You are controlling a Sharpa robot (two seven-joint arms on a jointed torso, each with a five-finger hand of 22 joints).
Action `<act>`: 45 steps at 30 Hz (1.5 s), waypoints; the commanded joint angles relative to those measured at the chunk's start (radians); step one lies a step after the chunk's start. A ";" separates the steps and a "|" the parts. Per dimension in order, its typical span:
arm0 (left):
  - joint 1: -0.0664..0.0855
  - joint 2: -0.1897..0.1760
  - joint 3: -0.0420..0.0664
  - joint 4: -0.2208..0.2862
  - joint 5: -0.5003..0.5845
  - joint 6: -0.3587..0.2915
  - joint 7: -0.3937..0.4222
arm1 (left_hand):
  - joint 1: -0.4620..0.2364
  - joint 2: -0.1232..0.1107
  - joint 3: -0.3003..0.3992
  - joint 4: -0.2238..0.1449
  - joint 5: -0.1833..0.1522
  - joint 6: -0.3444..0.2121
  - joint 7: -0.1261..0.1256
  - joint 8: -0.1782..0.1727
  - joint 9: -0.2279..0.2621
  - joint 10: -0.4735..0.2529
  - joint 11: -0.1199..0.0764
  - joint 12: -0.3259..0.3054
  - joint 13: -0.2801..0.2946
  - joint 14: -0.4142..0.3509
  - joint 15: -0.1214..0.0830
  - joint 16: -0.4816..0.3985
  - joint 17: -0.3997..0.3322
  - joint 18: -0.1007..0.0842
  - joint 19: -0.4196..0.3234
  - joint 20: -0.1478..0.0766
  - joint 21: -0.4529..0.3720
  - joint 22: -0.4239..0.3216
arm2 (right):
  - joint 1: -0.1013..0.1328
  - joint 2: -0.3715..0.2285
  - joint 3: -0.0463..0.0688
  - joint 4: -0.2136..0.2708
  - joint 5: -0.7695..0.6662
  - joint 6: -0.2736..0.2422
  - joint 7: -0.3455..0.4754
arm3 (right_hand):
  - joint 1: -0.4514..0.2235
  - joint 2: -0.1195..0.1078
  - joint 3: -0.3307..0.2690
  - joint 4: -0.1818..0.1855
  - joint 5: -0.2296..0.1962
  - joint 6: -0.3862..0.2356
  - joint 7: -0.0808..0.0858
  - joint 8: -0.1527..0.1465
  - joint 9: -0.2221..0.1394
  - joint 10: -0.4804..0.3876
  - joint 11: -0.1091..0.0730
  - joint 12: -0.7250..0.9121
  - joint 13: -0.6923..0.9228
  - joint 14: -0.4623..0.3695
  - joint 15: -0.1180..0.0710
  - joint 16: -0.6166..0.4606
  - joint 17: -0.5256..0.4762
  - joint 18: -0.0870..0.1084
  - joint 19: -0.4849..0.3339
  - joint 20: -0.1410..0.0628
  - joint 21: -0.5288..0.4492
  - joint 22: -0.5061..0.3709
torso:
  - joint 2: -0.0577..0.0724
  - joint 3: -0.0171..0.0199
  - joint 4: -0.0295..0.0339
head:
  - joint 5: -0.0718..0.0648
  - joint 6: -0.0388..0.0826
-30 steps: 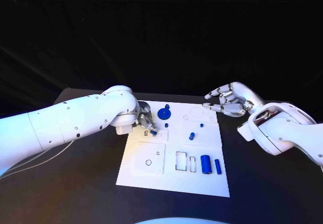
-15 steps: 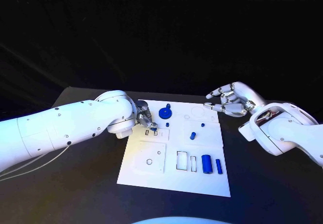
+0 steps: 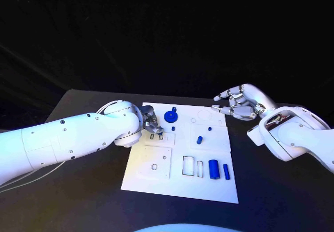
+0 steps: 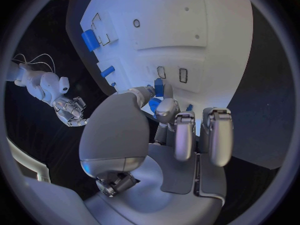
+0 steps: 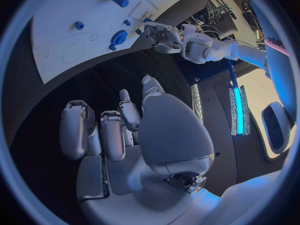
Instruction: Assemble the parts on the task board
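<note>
I see a black table [image 3: 83,193] in front of the robot. On it lies one white task board [image 3: 177,188], flat, about in the middle of the table, its long side running away from me. The dark table surface shows on both sides of the board.

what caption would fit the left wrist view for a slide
Left hand pinches a small blue part over the white task board, beside two small rectangular slots.
</note>
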 commanded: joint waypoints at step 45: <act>-0.008 0.018 -0.001 -0.019 0.008 0.123 -0.038 | -0.030 -0.003 0.179 -0.179 -0.004 0.013 -0.015 0.014 0.014 0.016 -0.003 0.010 0.006 0.107 -0.010 0.002 0.263 -0.015 0.104 -0.005 0.003 0.263 | -0.005 0.007 0.000 0.002 -0.003 -0.001 0.020 | 0.000 0.012 -0.009 0.002 0.017 0.005 -0.003 0.007 0.001 -0.002 -0.006 -0.004 -0.004 0.070 -0.007 -0.006 0.107 0.016 -0.001 -0.004 -0.005 0.105 | 0.000 0.0008 0.0009 | -0.004 -0.014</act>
